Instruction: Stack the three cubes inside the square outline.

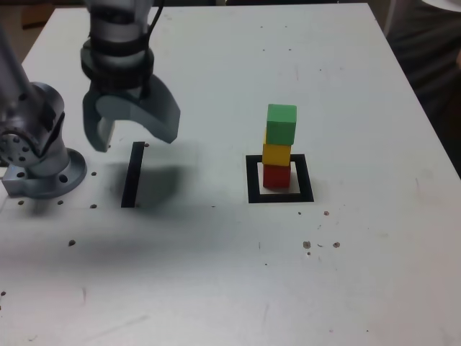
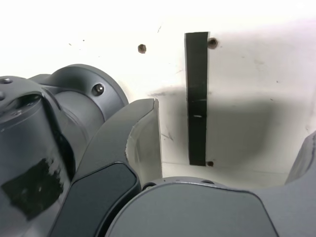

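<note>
1. We see one grey arm; its round base sits at the exterior view's left edge.
2. Our wrist comes down from the top of that view, pointing downward.
3. The tool hangs above the surface, its two curved fingers spread wide apart with nothing between them.
4. In the wrist view one finger curves inward, the other shows only at the picture's edge.
</note>
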